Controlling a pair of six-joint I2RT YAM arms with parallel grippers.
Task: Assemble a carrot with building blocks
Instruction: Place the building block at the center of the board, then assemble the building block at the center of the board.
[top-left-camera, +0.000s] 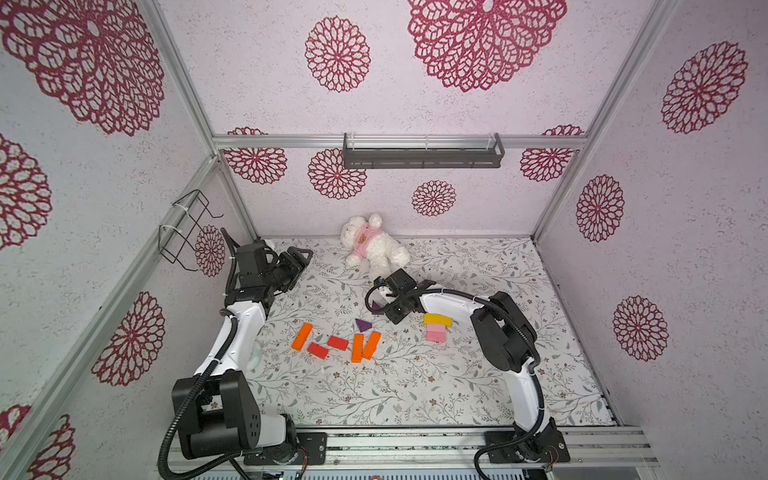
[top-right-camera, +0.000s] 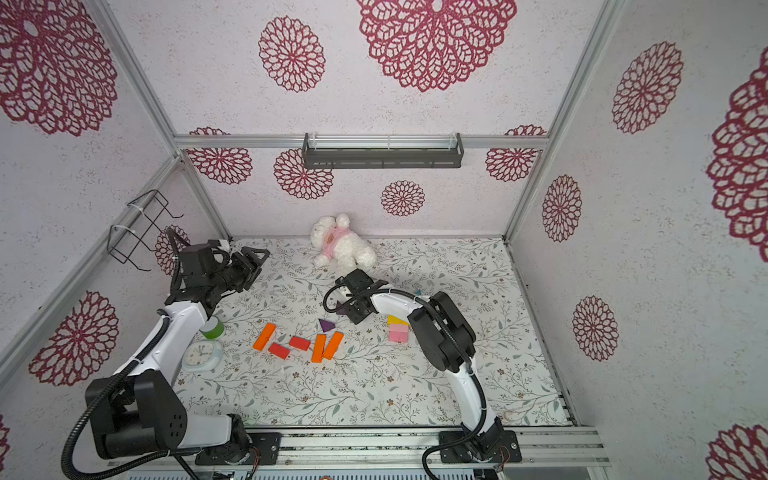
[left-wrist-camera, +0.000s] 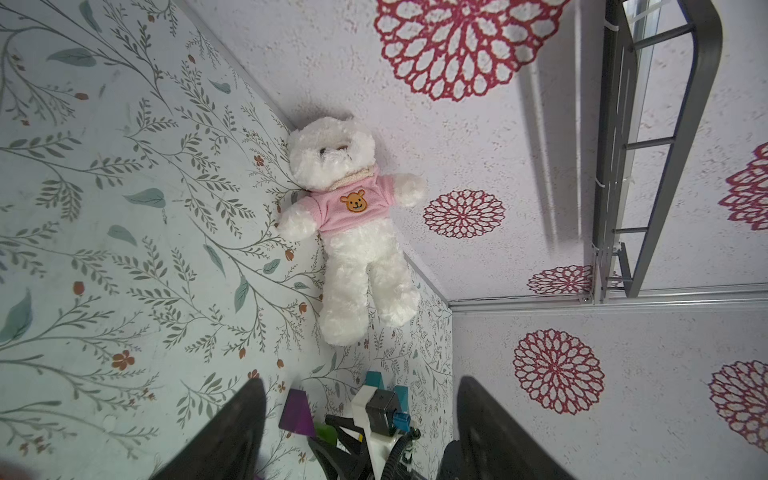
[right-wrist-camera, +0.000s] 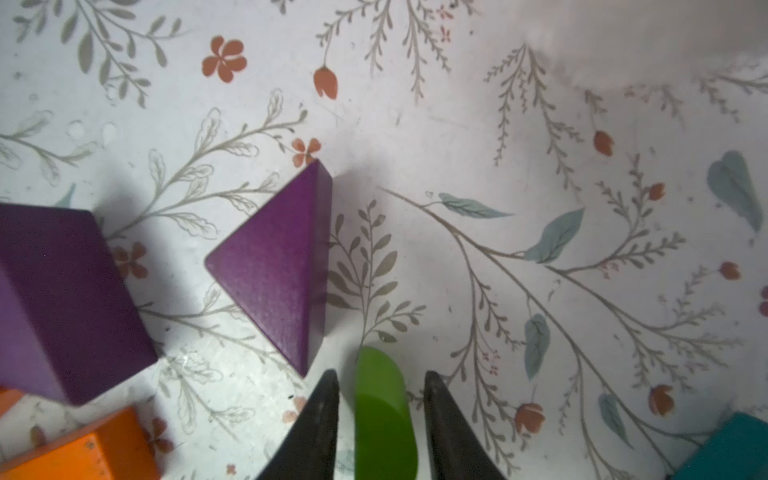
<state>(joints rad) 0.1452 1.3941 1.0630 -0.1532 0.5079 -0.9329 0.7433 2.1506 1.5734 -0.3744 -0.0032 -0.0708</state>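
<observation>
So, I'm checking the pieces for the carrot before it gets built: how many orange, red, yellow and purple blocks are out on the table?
orange bars: 3
red bars: 2
yellow bar: 1
purple triangles: 2
Total: 8

Floral tabletop (top-left-camera: 415, 395) under orange bars (top-left-camera: 302, 336), red bars (top-left-camera: 338, 343), purple triangle (top-left-camera: 363, 325), yellow block (top-left-camera: 437, 320), pink block (top-left-camera: 436, 333), plush bear (top-left-camera: 374, 245), clock (top-right-camera: 202, 355), green cup (top-right-camera: 212, 328).
</observation>
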